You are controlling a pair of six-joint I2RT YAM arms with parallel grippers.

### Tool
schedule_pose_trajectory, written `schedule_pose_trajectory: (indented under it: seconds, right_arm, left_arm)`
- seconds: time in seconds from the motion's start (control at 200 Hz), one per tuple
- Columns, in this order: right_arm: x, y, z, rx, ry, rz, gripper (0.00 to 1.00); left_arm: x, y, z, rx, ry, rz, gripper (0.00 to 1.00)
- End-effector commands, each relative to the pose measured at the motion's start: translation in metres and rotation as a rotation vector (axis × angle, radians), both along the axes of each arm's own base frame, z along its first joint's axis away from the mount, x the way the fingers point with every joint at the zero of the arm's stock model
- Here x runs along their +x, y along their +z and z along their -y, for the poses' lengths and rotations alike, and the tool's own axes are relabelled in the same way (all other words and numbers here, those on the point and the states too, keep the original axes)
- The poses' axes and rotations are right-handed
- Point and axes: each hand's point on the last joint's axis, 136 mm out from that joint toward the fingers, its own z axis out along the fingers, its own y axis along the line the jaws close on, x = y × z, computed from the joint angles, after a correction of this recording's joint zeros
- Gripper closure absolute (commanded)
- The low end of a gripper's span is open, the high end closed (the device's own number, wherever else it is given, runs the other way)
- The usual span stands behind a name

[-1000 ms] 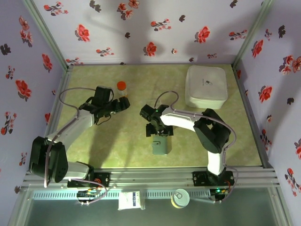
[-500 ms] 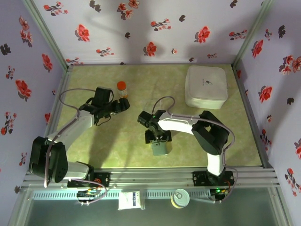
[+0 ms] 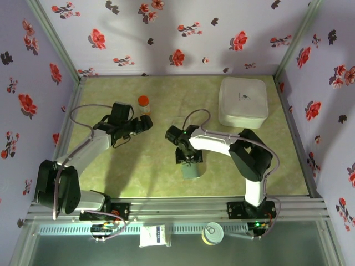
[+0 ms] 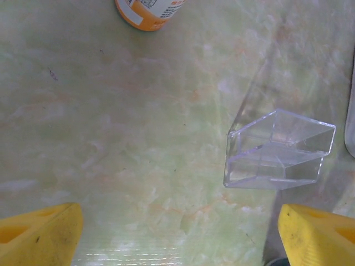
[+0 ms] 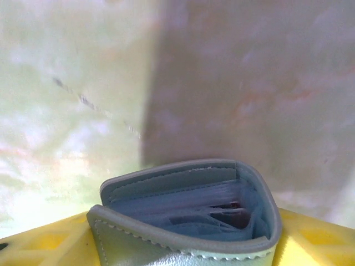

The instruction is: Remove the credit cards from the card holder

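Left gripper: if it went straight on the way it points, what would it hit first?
Probably the bare table, between the bottle and the clear stand; depth is hard to judge.

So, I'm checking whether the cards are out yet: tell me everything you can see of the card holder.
The card holder is a soft grey-blue bifold, leather-like, with stitched edges. It is bowed partly open, its mouth facing the right wrist camera, showing pale pockets and edges of credit cards, one dark red, tucked inside. The right end effector grips it, with a yellow finger against each side. From above it sits near the front centre of the green marbled table.
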Motion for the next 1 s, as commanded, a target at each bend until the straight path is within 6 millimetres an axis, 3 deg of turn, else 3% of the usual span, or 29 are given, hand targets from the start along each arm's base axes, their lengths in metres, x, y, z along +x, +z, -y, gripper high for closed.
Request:
schedule_pose_trajectory:
  seconds: [0.0,0.14,0.295,0.54,0.8,0.995]
  right_arm:
    - [0.021,0.0,-0.003,-0.026,0.066,0.022,0.34]
    - [0.034,0.0,-0.014,-0.037,0.127,0.022,0.33]
    - [0.037,0.001,-0.034,0.005,0.187,0.013,0.2]
    - [0.029,0.006,-0.073,0.042,0.307,0.008,0.17]
    - [-0.003,0.01,-0.11,0.095,0.432,-0.033,0.16]
    - [-0.039,0.009,-0.12,0.108,0.499,-0.101,0.16]
  left_arm:
    - [0.003,0.008,0.0,0.003,-0.016,0.011,0.09]
    - [-0.001,0.014,-0.007,0.007,-0.004,0.03,0.09]
    - [-0.006,0.017,-0.016,0.009,0.013,0.037,0.09]
    - [-0.013,0.021,-0.027,0.007,0.036,0.048,0.09]
    - [-0.017,0.026,-0.04,0.019,0.054,0.055,0.09]
    - [-0.017,0.028,-0.045,0.024,0.062,0.058,0.08]
